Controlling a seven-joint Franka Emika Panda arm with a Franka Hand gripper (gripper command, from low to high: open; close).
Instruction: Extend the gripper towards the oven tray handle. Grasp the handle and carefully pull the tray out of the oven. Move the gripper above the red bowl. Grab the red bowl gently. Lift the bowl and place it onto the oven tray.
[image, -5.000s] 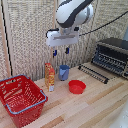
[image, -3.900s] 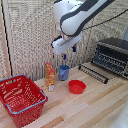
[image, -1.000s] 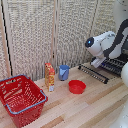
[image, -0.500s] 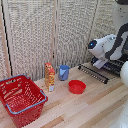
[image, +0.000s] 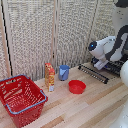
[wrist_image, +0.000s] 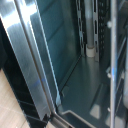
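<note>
— Sweeping from the exterior view's left, what do you have?

— Red mesh basket (image: 21, 99) at eight o'clock, then the red bowl (image: 77, 86) on the table at centre, untouched. At three o'clock the tray (image: 93, 73) juts out beneath my arm (image: 107, 48).

— And the pincer?

— I can't tell its gap; the arm hides it. My wrist view shows mostly the oven (wrist_image: 75, 75) interior.

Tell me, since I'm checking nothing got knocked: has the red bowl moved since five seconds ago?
No. The red bowl sits on the table in the same spot relative to the blue cup, just toward the exterior view's right of it.
</note>
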